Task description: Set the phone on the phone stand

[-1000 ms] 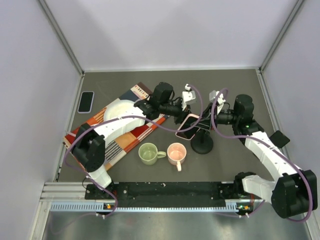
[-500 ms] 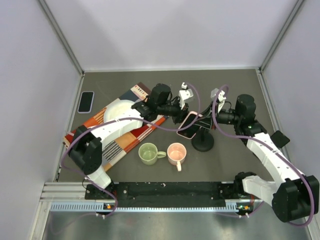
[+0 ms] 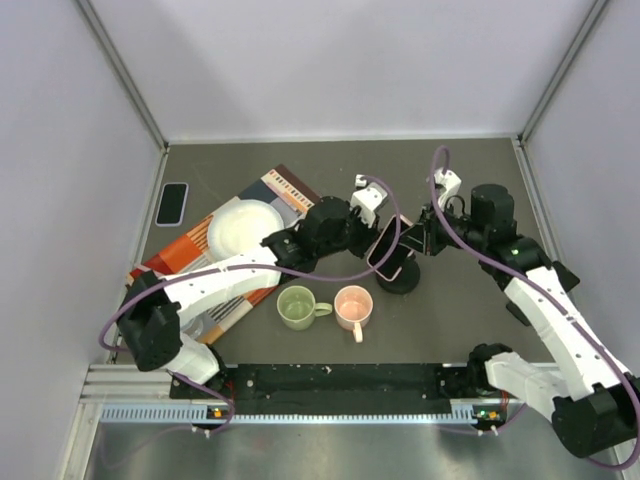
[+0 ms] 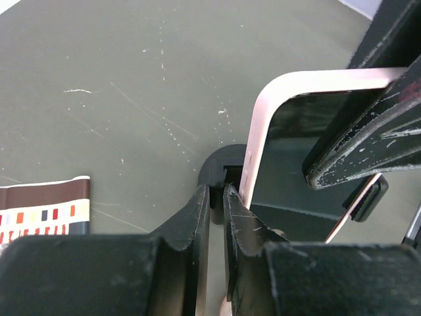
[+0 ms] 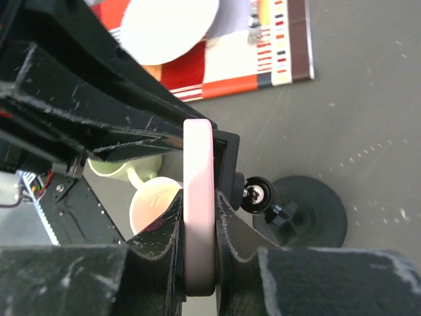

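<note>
1. While the right gripper (image 5: 198, 205) pinches the pink-cased phone (image 3: 388, 250) across its 2 faces, the phone stands tilted on edge over the phone stand (image 5: 306, 210), just right of the middle of the table (image 3: 480, 180).
2. Seen from the right wrist, the phone is edge-on, with 1 face against the stand's black cradle plate, above the ball joint and the round base. Whether its lower edge sits in the cradle I cannot tell.
3. Nearly closed, the left gripper (image 4: 216, 191) sits just left of the phone. In its own wrist view the pink rim runs down close beside its right finger, and I cannot tell whether they touch.
4. From above, the 2 grippers meet at the phone from opposite sides, the left arm reaching in from the near left and the right arm from the near right.
5. Near the stand's base and to its left, a green cup (image 3: 297, 307) and a pink cup (image 3: 353, 305) stand upright side by side, both apart from the base.
6. On the left half of the table, a white plate (image 3: 243, 228) rests on a patterned mat (image 3: 285, 187), and the left arm passes over the mat's near part.
7. At the far left, a dark phone (image 3: 172, 203) lies flat beside the wall, well apart from everything else.
</note>
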Robot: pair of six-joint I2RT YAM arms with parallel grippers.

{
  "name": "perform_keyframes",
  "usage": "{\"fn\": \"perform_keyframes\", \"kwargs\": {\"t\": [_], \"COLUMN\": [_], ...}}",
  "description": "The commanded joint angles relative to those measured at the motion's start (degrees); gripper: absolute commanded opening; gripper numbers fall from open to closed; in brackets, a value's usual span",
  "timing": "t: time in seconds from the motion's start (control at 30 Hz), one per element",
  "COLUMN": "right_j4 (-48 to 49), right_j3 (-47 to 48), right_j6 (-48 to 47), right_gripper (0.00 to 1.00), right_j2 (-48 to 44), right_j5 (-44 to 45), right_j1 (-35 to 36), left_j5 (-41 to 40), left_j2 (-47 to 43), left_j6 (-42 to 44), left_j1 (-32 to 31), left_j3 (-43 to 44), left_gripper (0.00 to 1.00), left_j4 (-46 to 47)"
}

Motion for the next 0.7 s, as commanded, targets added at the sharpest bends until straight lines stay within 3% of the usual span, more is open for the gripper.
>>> {"fn": "perform_keyframes", "kwargs": {"t": [0.0, 0.07, 0.3, 0.4, 0.67], "right_j4": [-18.3, -20.5, -24.0, -22.6, -15.9], "right_j3": [4.9, 5.5, 7.8, 8.8, 6.5], "right_j6": [0.4, 0.4, 5.0, 6.3, 5.5], "right_gripper": [0.00, 0.00, 0.00, 0.00, 0.00], "right_j2": [-3.8, -3.8, -0.5, 2.4, 6.5], "right_j5": [24.8, 27.3, 48.2, 50.2, 41.1], "right_j1": [-0.3, 0.1, 7.5, 7.1, 5.2], "left_j5": [-32.2, -40.8, -57.9, -54.6, -48.5], "left_j2": [-4.6, -4.7, -4.6, -6.5, -9.5], "left_j6": [-1.4, 0.4, 7.9, 5.2, -0.1], "left_j1": [0.4, -1.6, -7.5, -8.7, -9.1], "left_j3": [-0.2, -1.2, -0.7, -2.0, -1.3], "left_gripper": [0.00, 0.00, 0.00, 0.00, 0.00], "left_j4": [4.3, 6.4, 11.2, 8.6, -3.4]}}
